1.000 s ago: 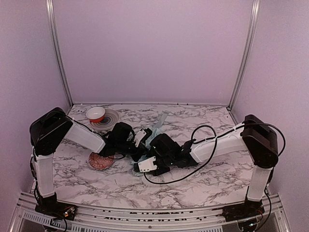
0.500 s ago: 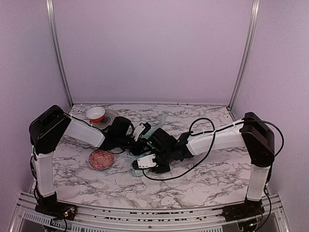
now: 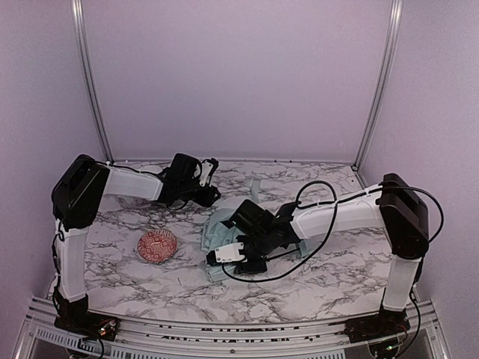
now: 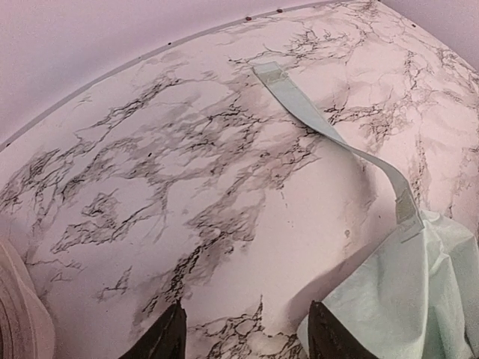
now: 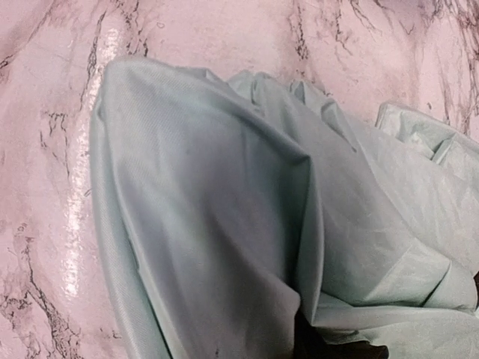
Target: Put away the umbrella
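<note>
The umbrella (image 3: 223, 224) lies collapsed mid-table as a heap of pale mint-green fabric, its strap (image 3: 254, 185) trailing toward the back wall. My right gripper (image 3: 233, 262) is pressed into the near side of the heap. In the right wrist view the fabric (image 5: 224, 202) bunches up over the jaws and hides the fingers, which are shut on it. My left gripper (image 3: 209, 193) hovers behind and to the left of the umbrella, apart from it. The left wrist view shows this gripper (image 4: 245, 340) open over bare marble, with the strap (image 4: 329, 127) and fabric edge (image 4: 426, 292) off to its right.
A red patterned bowl (image 3: 157, 245) sits on the marble left of the umbrella. A pale rounded rim (image 4: 19, 314) shows at the lower left corner of the left wrist view. Purple walls and metal posts (image 3: 88, 82) enclose the table. The right arm's black cable (image 3: 314, 202) loops over the table.
My left gripper opened, let go of the umbrella and drew back toward the rear left. The right gripper narrowed onto the fabric, which now lies spread wider.
</note>
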